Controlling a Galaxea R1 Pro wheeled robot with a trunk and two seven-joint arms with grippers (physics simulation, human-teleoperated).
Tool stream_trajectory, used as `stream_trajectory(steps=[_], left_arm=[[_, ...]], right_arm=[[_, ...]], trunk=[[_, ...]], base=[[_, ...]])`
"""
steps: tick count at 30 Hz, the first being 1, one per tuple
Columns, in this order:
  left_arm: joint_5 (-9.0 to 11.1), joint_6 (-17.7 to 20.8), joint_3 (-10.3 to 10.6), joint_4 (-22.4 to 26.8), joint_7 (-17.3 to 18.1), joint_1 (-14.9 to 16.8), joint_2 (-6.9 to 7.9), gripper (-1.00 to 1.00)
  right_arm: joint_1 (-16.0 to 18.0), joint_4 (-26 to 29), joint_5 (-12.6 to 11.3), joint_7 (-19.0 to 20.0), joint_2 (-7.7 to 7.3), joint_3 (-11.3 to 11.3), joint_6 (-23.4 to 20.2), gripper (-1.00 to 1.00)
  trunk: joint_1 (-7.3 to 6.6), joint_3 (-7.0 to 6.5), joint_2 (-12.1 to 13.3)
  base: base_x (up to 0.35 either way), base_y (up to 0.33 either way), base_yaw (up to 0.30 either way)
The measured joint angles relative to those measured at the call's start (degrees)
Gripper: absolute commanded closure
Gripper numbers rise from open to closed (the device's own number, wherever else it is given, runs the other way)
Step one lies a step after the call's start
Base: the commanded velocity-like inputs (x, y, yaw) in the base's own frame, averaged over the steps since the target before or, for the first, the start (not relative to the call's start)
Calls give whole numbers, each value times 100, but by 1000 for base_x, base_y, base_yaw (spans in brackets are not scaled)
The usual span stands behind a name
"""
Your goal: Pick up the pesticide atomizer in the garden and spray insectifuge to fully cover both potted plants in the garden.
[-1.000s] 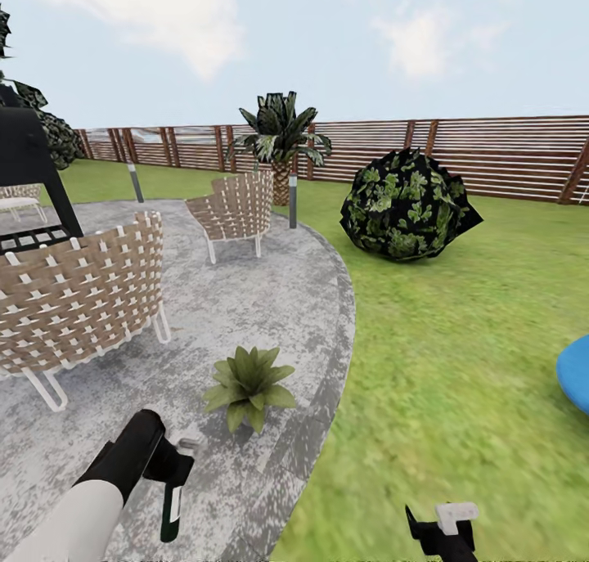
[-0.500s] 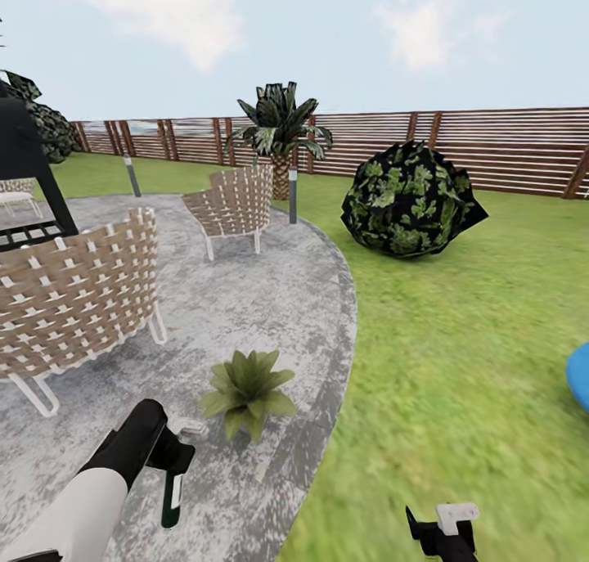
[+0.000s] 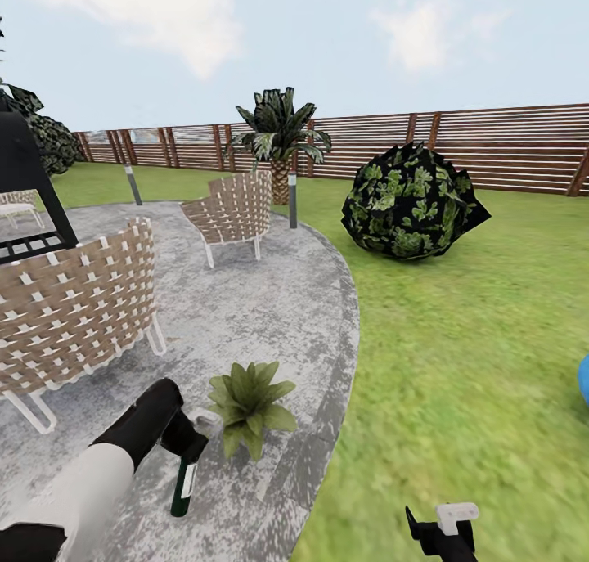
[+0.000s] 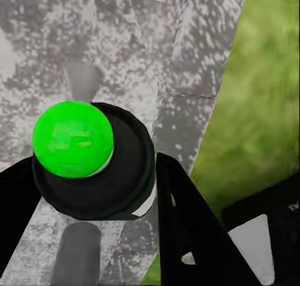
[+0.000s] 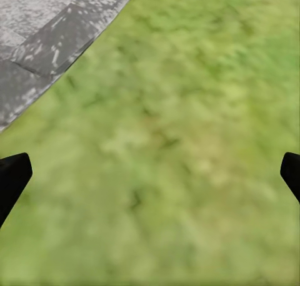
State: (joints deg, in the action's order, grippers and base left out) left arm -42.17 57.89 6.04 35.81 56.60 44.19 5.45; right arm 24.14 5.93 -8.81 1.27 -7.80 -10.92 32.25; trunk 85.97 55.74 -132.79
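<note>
My left gripper (image 3: 186, 443) is shut on the pesticide atomizer (image 3: 184, 484), a slim dark green bottle with a white label that hangs below it, slightly tilted, over the grey paved circle (image 3: 245, 316). One potted plant (image 3: 249, 394), a low rosette of pointed green leaves, sits just right of the bottle near the paving's edge. In the left wrist view the atomizer (image 4: 119, 173) appears end-on as a dark round shape with a bright green ball, between my black fingers (image 4: 184, 230). My right gripper (image 5: 150, 173) is open over lawn, low in the head view (image 3: 446, 529). The second potted plant is out of view.
Three woven chairs (image 3: 74, 308) (image 3: 233, 210) stand on the paving, with a black fire stand (image 3: 24, 186) at far left. Grey bollard lamps (image 3: 292, 202), a palm (image 3: 280, 137), a dark shrub (image 3: 413, 202) and the slatted fence (image 3: 491, 145) lie beyond. A blue object (image 3: 584, 379) sits at the right edge.
My left arm has carried the atomizer forward and right, closer to the potted plant, and the bottle now tilts a little. The view has shifted slightly. The right gripper stays put.
</note>
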Motion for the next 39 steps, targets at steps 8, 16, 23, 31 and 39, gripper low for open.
stream_trajectory(steps=[8,16,23,31,39], left_arm=[[-714,-26,236,-5,775,234,465,100],[-2842,-46,226,6,2338,138,441,100],[-2854,-47,233,6,2342,136,436,100],[-2880,-97,262,6,2343,138,449,100],[-3093,-147,235,-362,2332,115,452,100]], right_arm=[[-1,-9,19,15,0,-9,0,-100],[-9,-9,26,19,-3,-10,0,-100],[-9,-9,18,12,8,-17,0,-100],[-9,-9,11,7,16,-15,0,-100],[-9,-9,13,8,13,-17,0,-100]], trunk=[[0,0,0],[-3,0,0],[-3,0,0],[0,44,0],[0,46,0]], base=[[0,0,0],[136,0,0],[327,0,0],[57,0,36],[0,0,1]])
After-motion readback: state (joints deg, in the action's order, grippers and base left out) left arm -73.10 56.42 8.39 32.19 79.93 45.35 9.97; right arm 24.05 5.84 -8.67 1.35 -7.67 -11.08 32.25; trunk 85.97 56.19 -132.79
